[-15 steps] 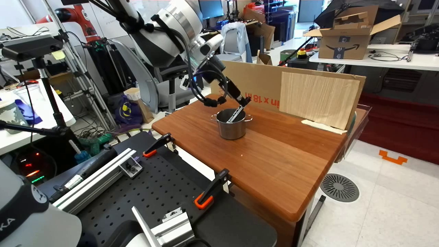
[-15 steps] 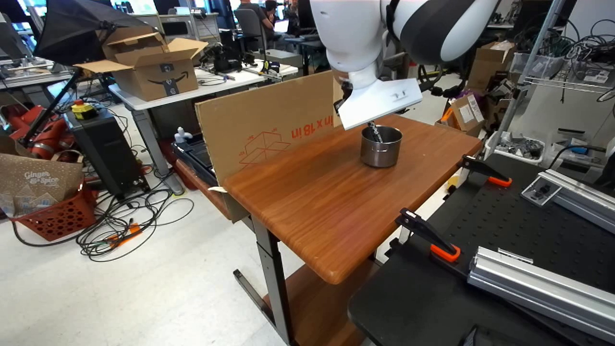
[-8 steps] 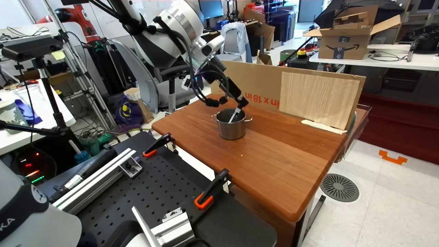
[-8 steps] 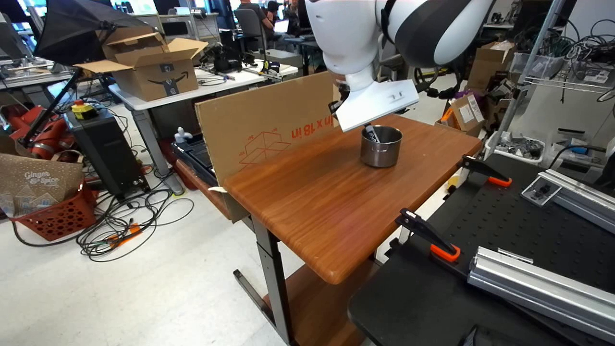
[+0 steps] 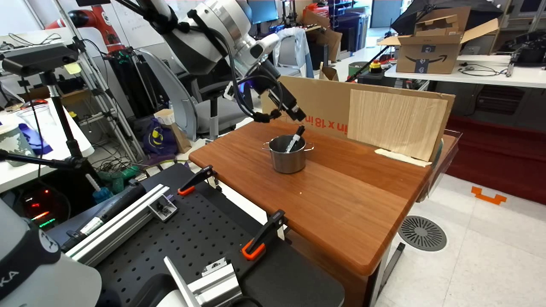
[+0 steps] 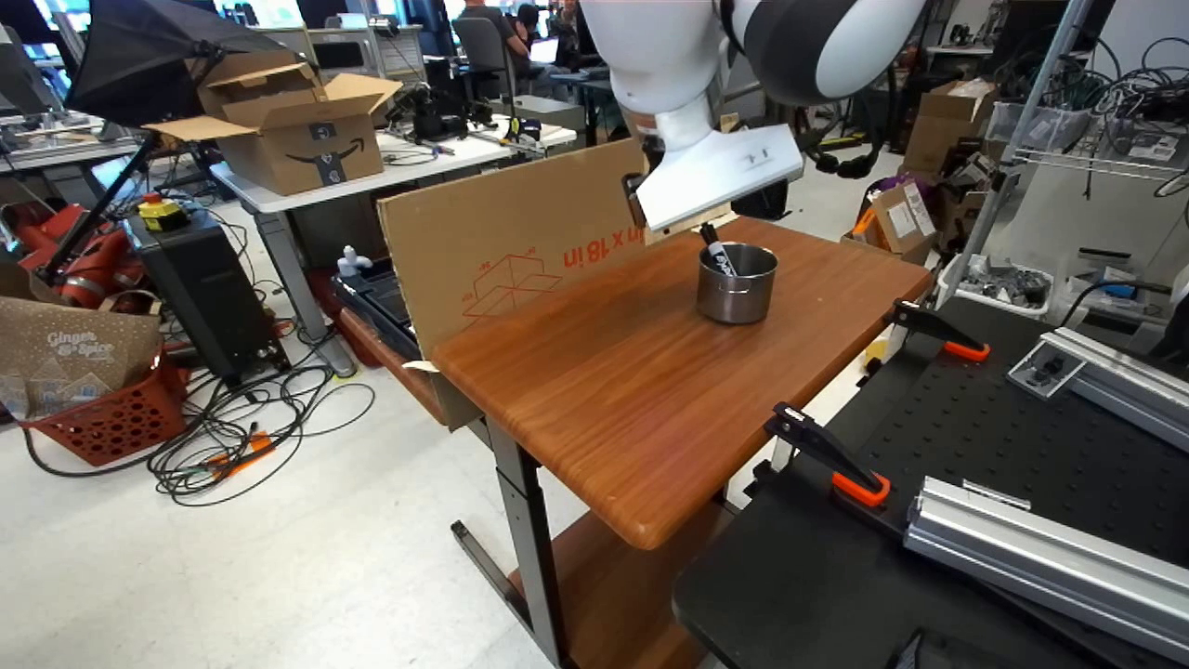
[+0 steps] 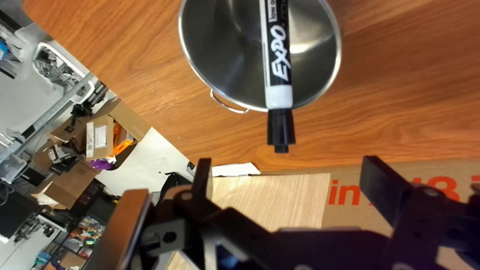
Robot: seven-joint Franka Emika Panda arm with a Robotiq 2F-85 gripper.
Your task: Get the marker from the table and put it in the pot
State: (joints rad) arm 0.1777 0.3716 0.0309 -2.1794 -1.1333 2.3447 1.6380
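The marker (image 7: 278, 56), with a black label, white band and black cap, leans inside the silver pot (image 5: 288, 163), its capped end sticking up past the rim. In both exterior views the pot stands upright on the reddish-brown table (image 6: 604, 400), and the marker (image 6: 717, 249) tilts out of it. My gripper (image 7: 287, 160) is open, its fingers (image 7: 382, 187) spread wide with nothing between them. It hangs just above the cap, apart from it. In an exterior view, a white plate on the wrist hides the fingers.
A cardboard sheet (image 6: 520, 260) stands along the table's back edge, with a pale wood-grain board (image 5: 396, 123) against it. Two black clamps with orange pads, one a clamp (image 5: 264, 234), sit at the edge of the black perforated bench (image 5: 200, 238).
My gripper has opened and let go of the marker, then lifted a little up and away from the pot. The marker now rests leaning in the pot by itself.
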